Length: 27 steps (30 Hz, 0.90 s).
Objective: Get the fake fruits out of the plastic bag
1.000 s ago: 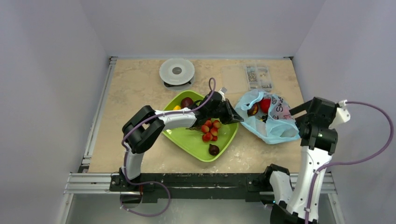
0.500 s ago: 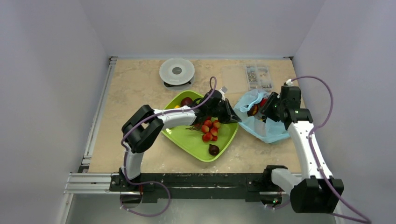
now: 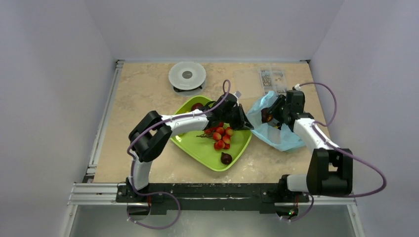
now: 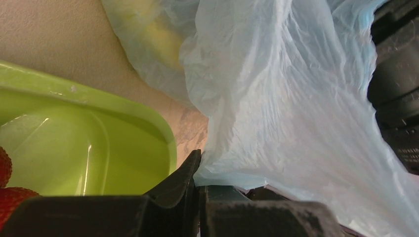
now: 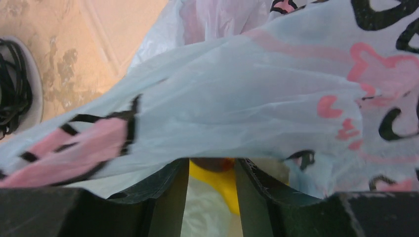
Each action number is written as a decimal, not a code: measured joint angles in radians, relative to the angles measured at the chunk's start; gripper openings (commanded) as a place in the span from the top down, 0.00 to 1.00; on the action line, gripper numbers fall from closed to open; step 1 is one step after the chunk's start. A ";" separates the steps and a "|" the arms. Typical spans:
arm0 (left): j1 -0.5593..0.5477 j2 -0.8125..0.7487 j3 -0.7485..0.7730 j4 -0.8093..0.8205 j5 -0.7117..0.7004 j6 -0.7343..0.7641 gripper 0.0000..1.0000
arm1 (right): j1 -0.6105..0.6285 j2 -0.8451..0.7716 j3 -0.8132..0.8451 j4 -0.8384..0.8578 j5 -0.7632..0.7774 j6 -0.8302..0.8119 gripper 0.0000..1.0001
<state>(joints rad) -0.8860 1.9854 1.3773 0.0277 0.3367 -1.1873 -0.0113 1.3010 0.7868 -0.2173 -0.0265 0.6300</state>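
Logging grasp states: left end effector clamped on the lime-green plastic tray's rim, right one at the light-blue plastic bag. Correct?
No. The left wrist view shows the left end effector clamped on the edge of the light-blue plastic bag, beside the lime-green plastic tray, not on its rim. The right end effector is at the bag.

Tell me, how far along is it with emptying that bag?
Partly done: a purple-brown fruit and a dark red one lie in the green tray. In hand: the left gripper pinches the plastic bag, while the right gripper reaches inside, fingers either side of a yellow fruit; whether it grips is unclear. To come: that, plus a dark fruit showing in the bag's mouth.
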 measured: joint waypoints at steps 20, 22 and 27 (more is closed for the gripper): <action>0.006 -0.296 -0.033 -0.334 -0.086 0.245 0.33 | 0.000 0.219 -0.060 0.355 -0.028 0.014 0.26; 0.013 -0.403 -0.061 -0.389 -0.111 0.304 0.32 | 0.000 0.231 -0.065 0.367 -0.042 0.010 0.38; 0.055 -0.670 -0.076 -0.538 -0.221 0.490 0.27 | 0.000 0.228 -0.074 0.373 -0.049 -0.010 0.59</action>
<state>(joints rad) -0.8307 1.3151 1.3010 -0.5102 0.1158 -0.6971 -0.0113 1.5288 0.7132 0.1562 -0.0753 0.6205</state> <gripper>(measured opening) 0.703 0.637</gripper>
